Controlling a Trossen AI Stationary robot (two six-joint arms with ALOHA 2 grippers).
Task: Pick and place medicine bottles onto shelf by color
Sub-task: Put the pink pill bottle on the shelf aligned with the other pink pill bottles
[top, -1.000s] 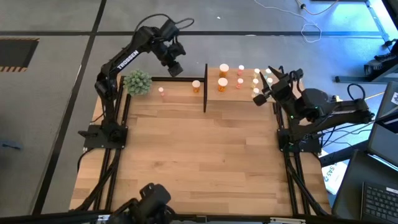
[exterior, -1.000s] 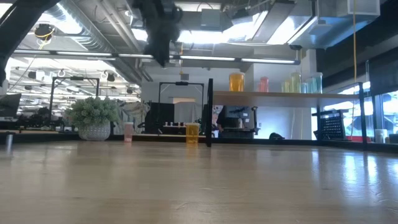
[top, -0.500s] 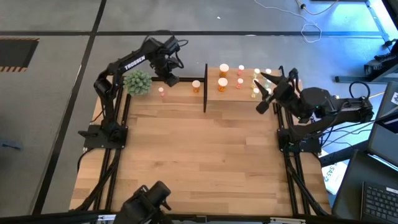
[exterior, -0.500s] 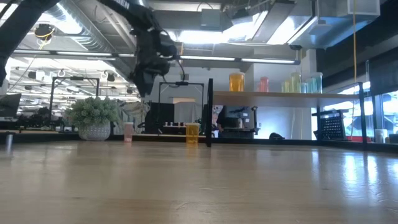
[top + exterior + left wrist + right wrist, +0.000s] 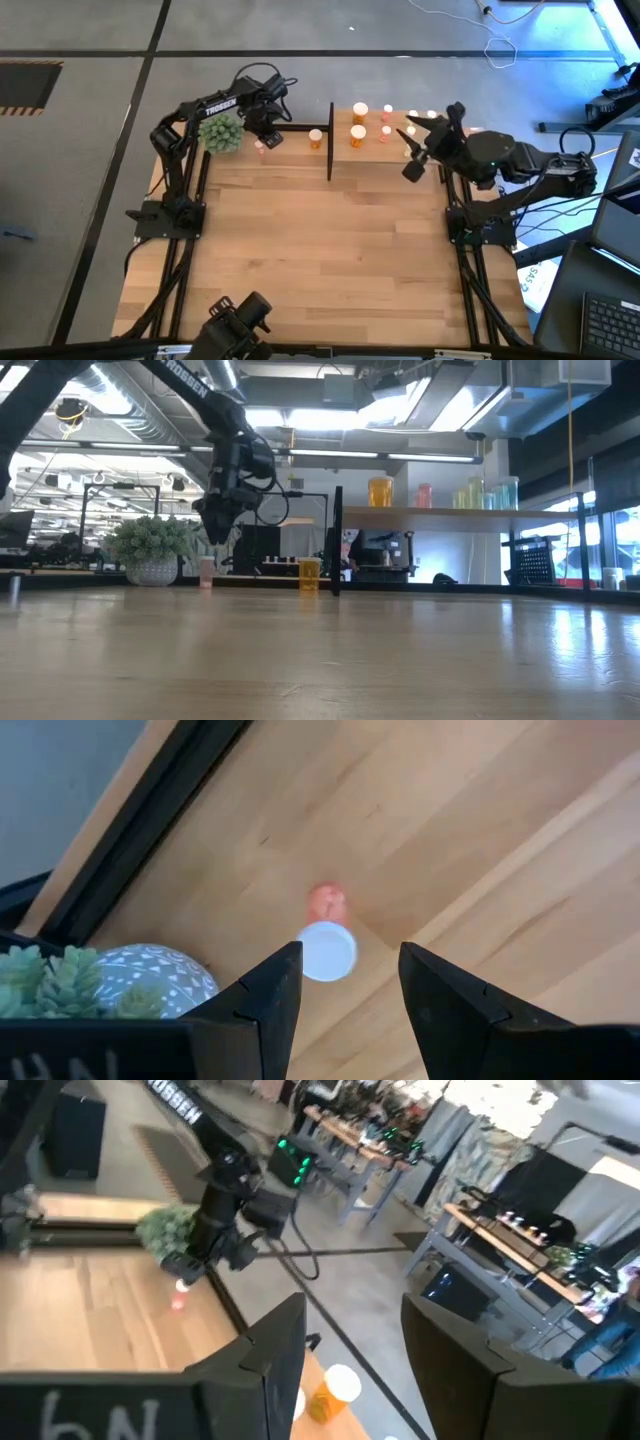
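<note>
A small pink-red medicine bottle (image 5: pixel 327 942) with a white cap stands upright on the table's far left part (image 5: pixel 260 148), beside a green plant ball (image 5: pixel 221 132). My left gripper (image 5: pixel 345 1000) hangs open straight above it, fingers pointing down, well clear of it (image 5: pixel 215 525). An orange bottle (image 5: pixel 316 138) stands on the table next to the shelf's black post. The shelf (image 5: pixel 450 512) at the far right carries orange, pink and yellowish-green bottles. My right gripper (image 5: pixel 414 163) is raised beside the shelf, open, with nothing in it.
The plant's patterned pot (image 5: pixel 150 975) sits close to the pink bottle. A black frame bar (image 5: pixel 290 127) runs along the far edge behind them. The shelf's post (image 5: pixel 330 140) stands upright mid-table. The near half of the tabletop (image 5: pixel 330 260) is bare wood.
My left gripper has come down and toward the table's left, from high near the shelf post to just over the pink bottle, tipping until it points straight down. My right gripper has risen a little and tipped up toward level. No bottle has moved.
</note>
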